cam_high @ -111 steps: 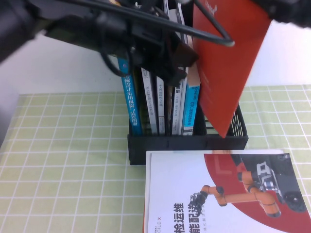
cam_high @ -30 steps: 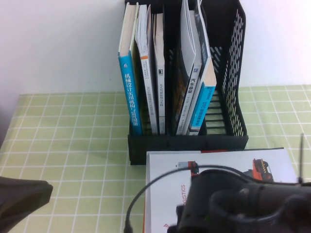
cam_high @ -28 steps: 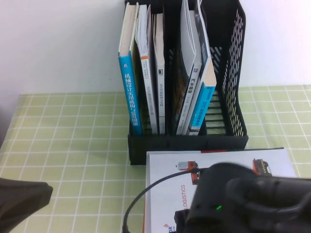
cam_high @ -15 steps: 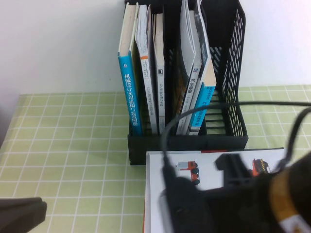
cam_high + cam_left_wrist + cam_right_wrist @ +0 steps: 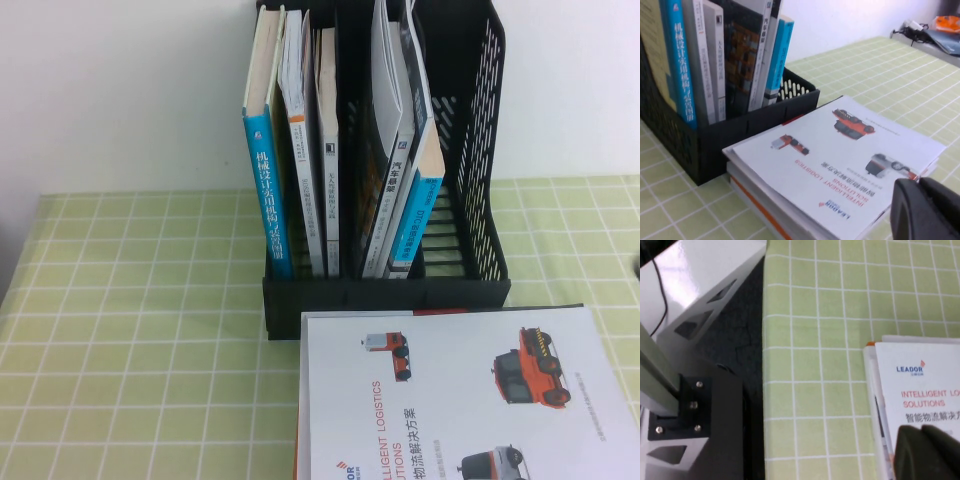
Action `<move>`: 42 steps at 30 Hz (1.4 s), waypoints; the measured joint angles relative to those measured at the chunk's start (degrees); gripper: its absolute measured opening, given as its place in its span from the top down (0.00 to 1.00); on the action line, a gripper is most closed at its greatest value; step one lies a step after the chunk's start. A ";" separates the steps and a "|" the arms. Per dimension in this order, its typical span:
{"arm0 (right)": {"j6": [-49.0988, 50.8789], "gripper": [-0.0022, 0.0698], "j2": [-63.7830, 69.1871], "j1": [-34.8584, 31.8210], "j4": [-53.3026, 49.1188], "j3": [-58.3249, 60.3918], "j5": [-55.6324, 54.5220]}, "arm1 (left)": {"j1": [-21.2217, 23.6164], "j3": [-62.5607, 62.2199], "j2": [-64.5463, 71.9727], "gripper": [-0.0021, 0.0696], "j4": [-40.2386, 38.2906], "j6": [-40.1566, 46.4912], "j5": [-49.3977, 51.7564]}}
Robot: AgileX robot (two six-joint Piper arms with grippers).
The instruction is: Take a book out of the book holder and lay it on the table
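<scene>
The book (image 5: 460, 390) lies flat, its white LOGISTICS cover with orange vehicles facing up, on top of another book just in front of the book holder (image 5: 385, 293). It also shows in the left wrist view (image 5: 840, 150) and the right wrist view (image 5: 925, 385). Neither arm shows in the high view. My left gripper (image 5: 918, 182) is shut and empty, off the book's near side. My right gripper (image 5: 921, 429) is shut and empty, above the book's corner near the table's (image 5: 130, 330) front edge.
The holder still has several upright books, among them blue-spined ones (image 5: 268, 190). The lower book's orange edge (image 5: 298, 450) sticks out under the booklet. A white frame (image 5: 705, 285) and dark floor lie past the table's edge. Small items (image 5: 940, 27) sit far off.
The red booklet, earlier held up over the holder, now lies flat, white cover up. My right arm, which hid it, and my left arm have left the high view.
</scene>
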 joint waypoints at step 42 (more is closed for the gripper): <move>12.99 0.97 -9.43 0.00 -14.64 27.47 -20.58 | 2.58 22.95 -2.92 0.98 12.88 -2.80 -21.10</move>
